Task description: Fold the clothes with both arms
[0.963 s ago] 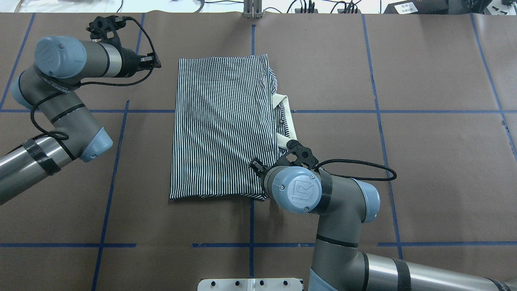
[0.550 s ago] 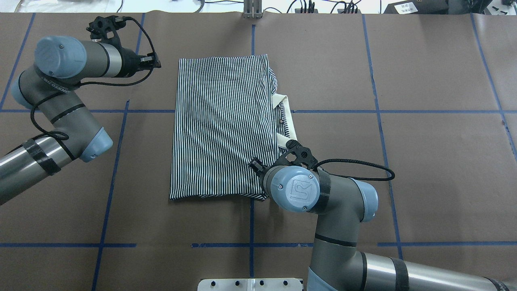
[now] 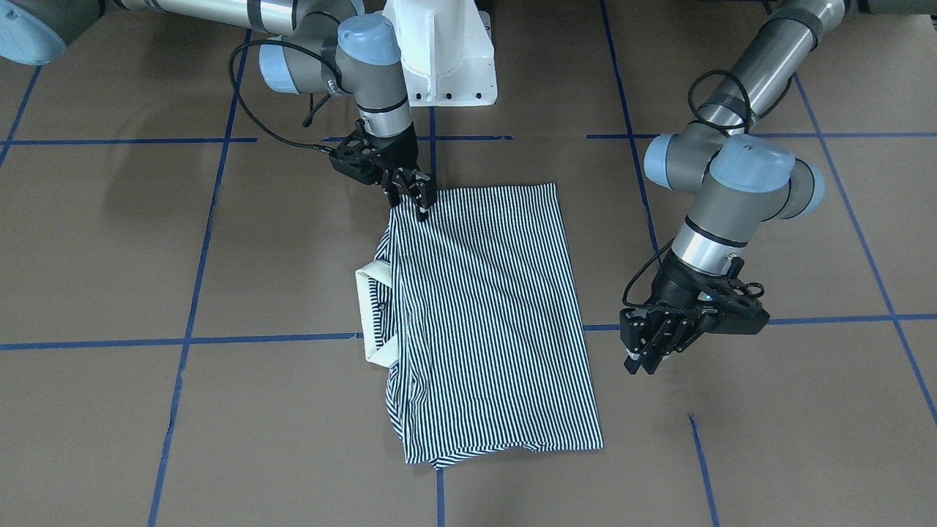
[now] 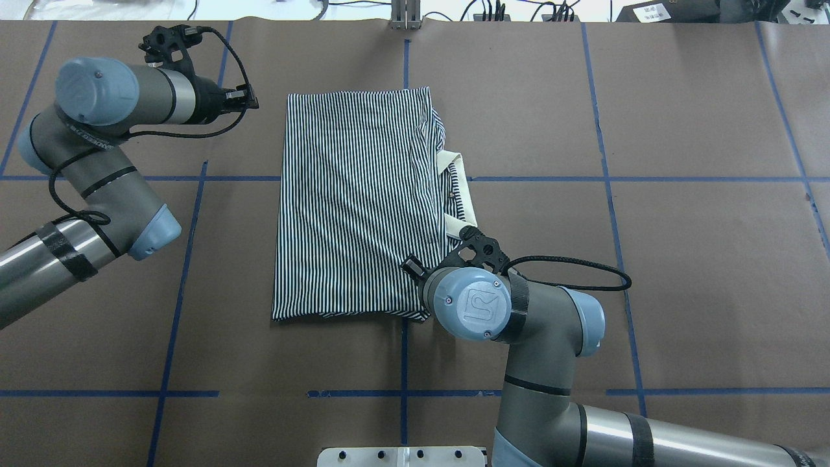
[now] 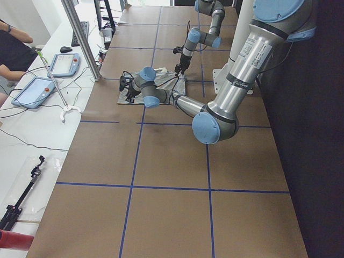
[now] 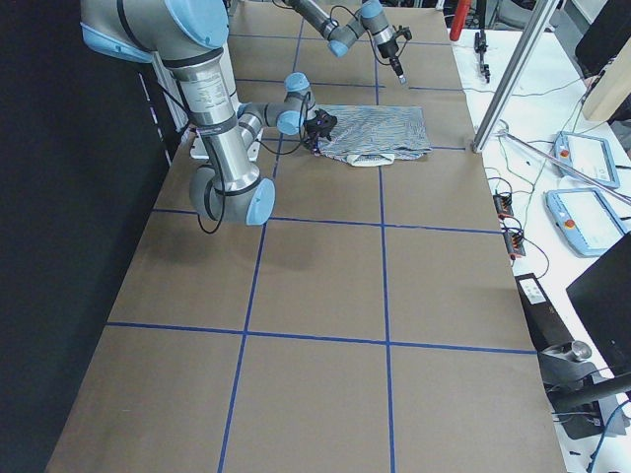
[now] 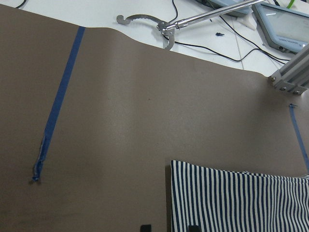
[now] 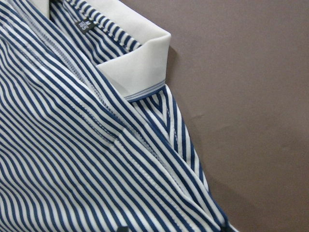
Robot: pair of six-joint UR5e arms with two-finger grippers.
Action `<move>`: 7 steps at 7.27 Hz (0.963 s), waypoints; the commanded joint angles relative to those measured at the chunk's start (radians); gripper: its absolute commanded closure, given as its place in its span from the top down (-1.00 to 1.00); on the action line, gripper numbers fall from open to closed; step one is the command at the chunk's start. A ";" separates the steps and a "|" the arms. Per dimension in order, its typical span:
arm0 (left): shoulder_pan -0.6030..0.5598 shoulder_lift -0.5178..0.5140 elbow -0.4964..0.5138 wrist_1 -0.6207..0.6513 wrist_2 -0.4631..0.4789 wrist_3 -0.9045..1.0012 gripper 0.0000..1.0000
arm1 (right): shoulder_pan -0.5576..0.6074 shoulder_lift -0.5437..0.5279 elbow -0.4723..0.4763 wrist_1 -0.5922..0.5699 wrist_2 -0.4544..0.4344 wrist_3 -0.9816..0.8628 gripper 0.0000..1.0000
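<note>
The striped polo shirt [image 4: 350, 201] lies folded into a tall rectangle at the table's middle, and its cream collar [image 4: 457, 194] pokes out on the right side. In the front-facing view my right gripper [image 3: 416, 205] points down at the shirt's [image 3: 483, 315] corner nearest the robot. Its fingers are apart and touch the fabric. The right wrist view is filled by stripes and the collar [image 8: 140, 63]. My left gripper [image 3: 640, 362] hangs open over bare table beside the shirt's far left corner [image 7: 236, 198], holding nothing. In the overhead view the right gripper is partly hidden under its own wrist.
The white pedestal base [image 3: 446, 58] stands at the robot's edge of the table. Blue tape lines [image 4: 181, 259] grid the brown tabletop. A metal post [image 4: 405, 16] and cables line the far edge. A hook tool [image 7: 159, 26] and tablets [image 5: 64, 62] lie on the side bench.
The right arm's elbow has drifted slightly left and toward the shirt. The shirt and the left arm have not moved.
</note>
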 commanded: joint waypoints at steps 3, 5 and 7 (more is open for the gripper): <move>0.000 0.000 -0.006 0.001 0.000 0.000 -0.25 | -0.008 -0.002 0.001 0.001 0.002 -0.011 -1.00; 0.000 -0.001 -0.006 0.001 -0.002 0.000 -0.25 | -0.007 0.015 0.008 0.001 0.002 -0.020 -1.00; 0.002 0.011 -0.067 0.009 -0.014 -0.056 -0.25 | -0.007 0.005 0.040 -0.001 0.005 -0.033 -1.00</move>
